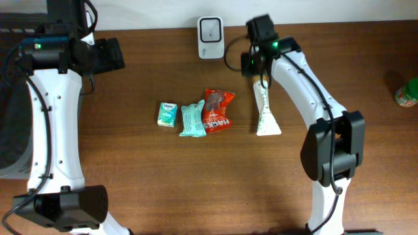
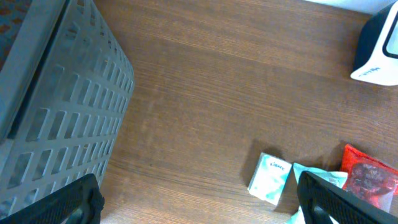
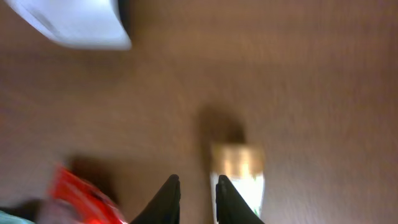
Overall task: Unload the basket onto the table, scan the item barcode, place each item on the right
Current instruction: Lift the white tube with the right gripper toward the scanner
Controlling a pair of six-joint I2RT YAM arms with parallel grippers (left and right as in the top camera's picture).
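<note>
mid-table, a tissue pack (image 1: 168, 113), a teal packet (image 1: 192, 121) and a red snack bag (image 1: 217, 109) lie in a row, with a white tube (image 1: 266, 112) apart to their right. the right gripper (image 3: 196, 186) hovers beside the tube's cap, fingers nearly pinched together, grasping nothing. the left gripper (image 2: 196, 193) hangs spread wide near a basket (image 2: 56, 93). the scanner (image 1: 210, 29) stands at the far edge.

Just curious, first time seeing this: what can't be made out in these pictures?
- Right wrist view: motion blur; tube print unreadable, unclear whether the right gripper grips it.
- Overhead: bottle cut off by right edge; barcodes too small.
- Left wrist view: red packet partly behind the left gripper.
</note>
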